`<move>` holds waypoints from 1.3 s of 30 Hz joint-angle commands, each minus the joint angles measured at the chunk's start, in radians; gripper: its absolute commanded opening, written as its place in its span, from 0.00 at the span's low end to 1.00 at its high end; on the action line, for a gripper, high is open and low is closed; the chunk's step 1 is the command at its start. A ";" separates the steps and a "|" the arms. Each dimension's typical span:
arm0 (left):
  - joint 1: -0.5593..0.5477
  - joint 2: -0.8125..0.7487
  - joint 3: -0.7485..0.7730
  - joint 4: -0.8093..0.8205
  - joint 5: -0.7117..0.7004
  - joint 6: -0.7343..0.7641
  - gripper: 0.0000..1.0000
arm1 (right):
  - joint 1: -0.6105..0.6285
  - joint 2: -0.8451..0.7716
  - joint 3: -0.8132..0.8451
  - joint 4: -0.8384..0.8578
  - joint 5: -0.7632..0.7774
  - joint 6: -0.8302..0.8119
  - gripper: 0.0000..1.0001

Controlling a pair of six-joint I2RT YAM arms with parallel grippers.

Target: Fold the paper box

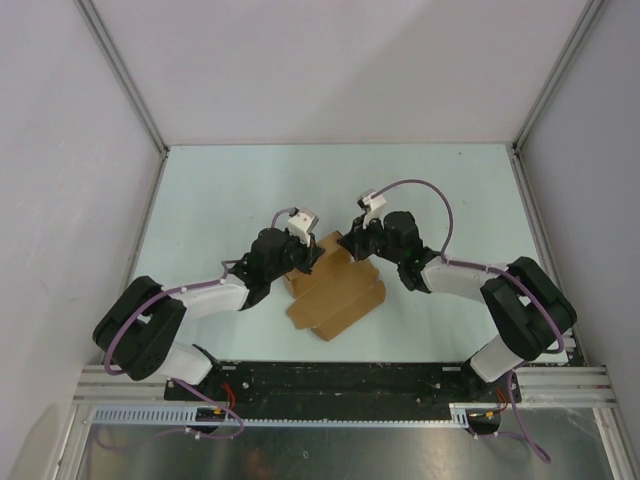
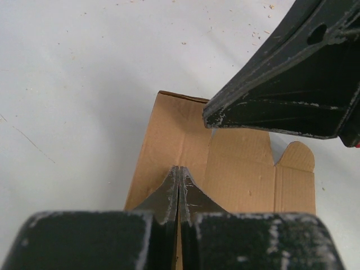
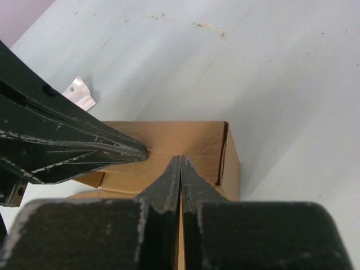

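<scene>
Table point(image 1: 240, 200): pale blue-green top, light scuffs. Fine crumbs and specks scattered on it, densest toward the far side in the right wrist view point(image 3: 208, 25). Small white scrap of paper point(image 3: 79, 93) lies flat on the table, upper left of that view. Plain white walls point(image 1: 340, 60) on three sides, aluminium frame posts point(image 1: 120, 75) at the back corners. Black mounting rail point(image 1: 340, 378) along the near edge, slotted metal extrusion point(image 1: 330, 418) below it.

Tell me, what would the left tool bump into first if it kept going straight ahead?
Probably the paper box itself: the left tool, tips shut, points along its brown panel. The right tool sits just right of that line, so it might get brushed instead; depth is unclear.
</scene>
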 commanded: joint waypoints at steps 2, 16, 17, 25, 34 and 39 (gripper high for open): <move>0.004 -0.002 0.027 -0.034 0.017 0.010 0.01 | -0.016 0.037 0.041 0.057 0.010 0.002 0.00; 0.004 -0.011 0.025 -0.043 0.010 0.012 0.01 | 0.007 0.051 0.041 -0.015 0.009 -0.019 0.00; 0.003 -0.011 0.027 -0.042 0.009 0.013 0.01 | 0.009 0.049 0.041 -0.032 0.016 -0.025 0.00; 0.004 -0.008 0.027 -0.046 0.009 0.013 0.01 | 0.032 0.041 0.018 -0.040 0.060 -0.026 0.00; 0.004 -0.023 0.038 -0.062 0.001 0.018 0.01 | 0.032 -0.023 0.007 -0.027 0.068 -0.032 0.00; 0.004 -0.086 0.068 -0.123 -0.005 0.032 0.01 | -0.008 -0.168 0.007 -0.053 0.065 -0.027 0.05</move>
